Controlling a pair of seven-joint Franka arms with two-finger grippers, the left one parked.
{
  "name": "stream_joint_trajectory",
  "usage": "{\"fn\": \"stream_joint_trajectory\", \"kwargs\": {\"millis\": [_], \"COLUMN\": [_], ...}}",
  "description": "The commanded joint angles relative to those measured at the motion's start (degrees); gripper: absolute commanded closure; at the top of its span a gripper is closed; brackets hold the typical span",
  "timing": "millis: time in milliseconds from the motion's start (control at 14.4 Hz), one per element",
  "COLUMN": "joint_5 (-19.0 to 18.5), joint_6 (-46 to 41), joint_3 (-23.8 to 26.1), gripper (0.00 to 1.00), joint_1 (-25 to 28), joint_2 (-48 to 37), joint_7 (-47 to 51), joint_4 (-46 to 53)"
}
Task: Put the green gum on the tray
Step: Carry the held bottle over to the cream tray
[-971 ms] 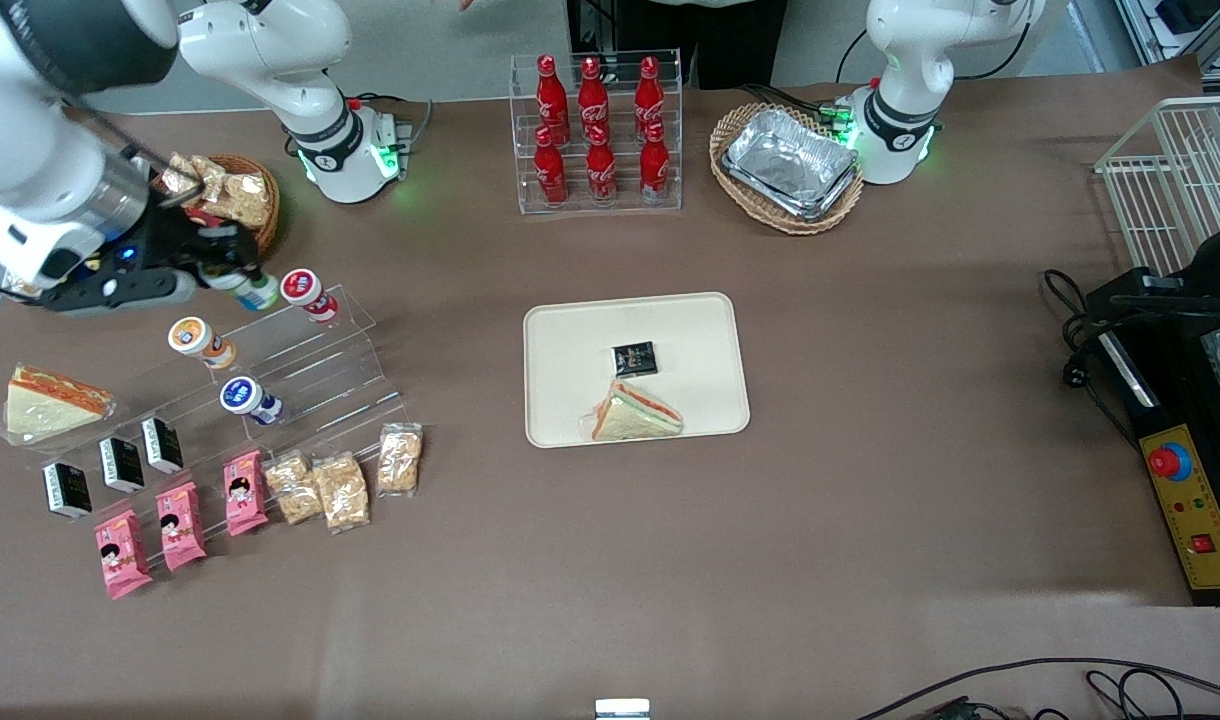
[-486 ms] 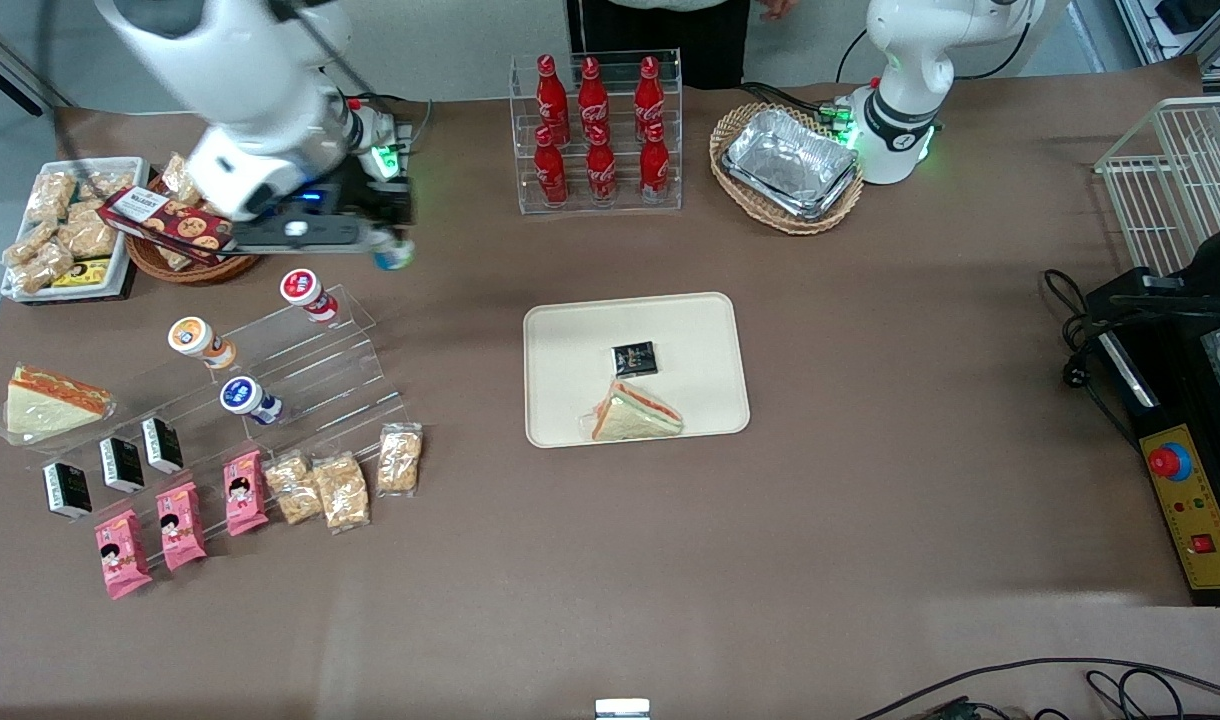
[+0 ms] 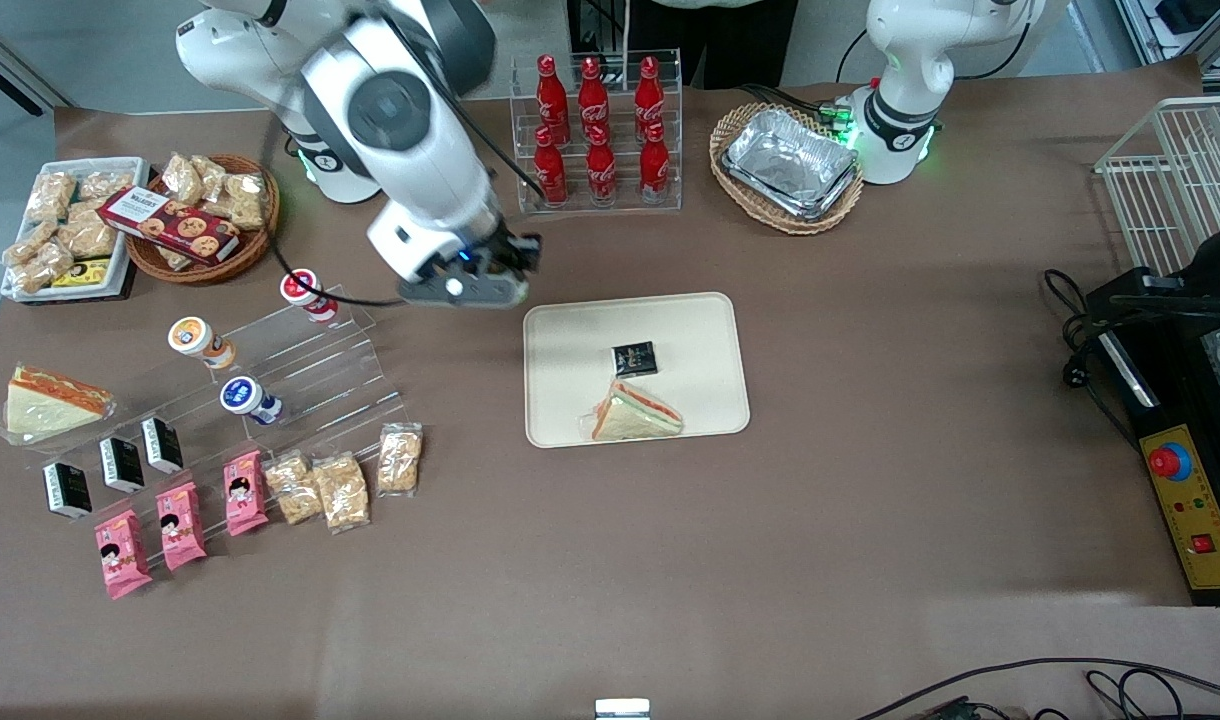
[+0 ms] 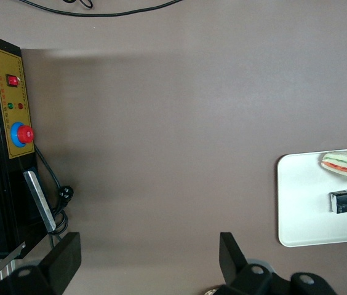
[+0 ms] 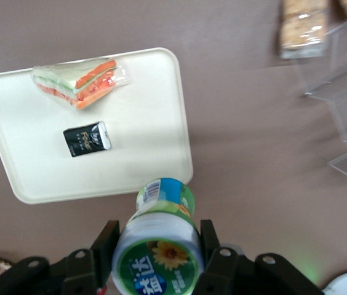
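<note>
Green-lidded, the green gum (image 5: 160,243) sits clamped between the two fingers (image 5: 209,236) of the gripper (image 3: 505,262), lying sideways with its lid facing the wrist camera and its base pointing down toward the table. In the front view the bottle itself is hidden by the hand. The gripper hangs in the air over bare brown table (image 3: 770,550), just beside the corner of the tray (image 3: 560,330) that lies nearest the working arm and farthest from the front camera; it is not yet over the tray.

On the beige tray lie a small black packet (image 3: 634,358) near the middle and a wrapped triangular sandwich (image 3: 635,412) closer to the front camera, the two near each other but apart. The wrist view shows the same pair, with the packet (image 5: 87,139) between the sandwich (image 5: 81,80) and the held bottle.

Toward the working arm's end of the table stands a clear stepped rack (image 3: 330,370) with three bottles lying on it: a red-lidded one (image 3: 306,292) highest, an orange-lidded one (image 3: 199,341) on the same step, a blue-lidded one (image 3: 248,398) a step lower. Nearer the front camera sit pink snack packs (image 3: 175,525), nut bars (image 3: 340,485) and small black cartons (image 3: 120,465). A second sandwich (image 3: 50,400) lies on the rack's top step. A clear stand of red cola bottles (image 3: 595,130) is farther from the camera than the tray.
</note>
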Motion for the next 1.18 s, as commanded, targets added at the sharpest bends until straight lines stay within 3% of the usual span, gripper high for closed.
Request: {"fn": "stream_joint_trajectory", "kwargs": {"millis": [0,555,1110], "joint_5": [0.4,0.3,0.2], "joint_6": [11.1,31.5,37.3], "joint_3": [0.0,0.0,0.0], "gripper": [1.0,1.0,1.0], "joint_1": [0.9,2.0,3.5], "joint_2": [3.0,8.2,11.3], "joint_7": [1.1,1.1,1.2], "joint_4": [-7.3,-21.1,-23.3]}}
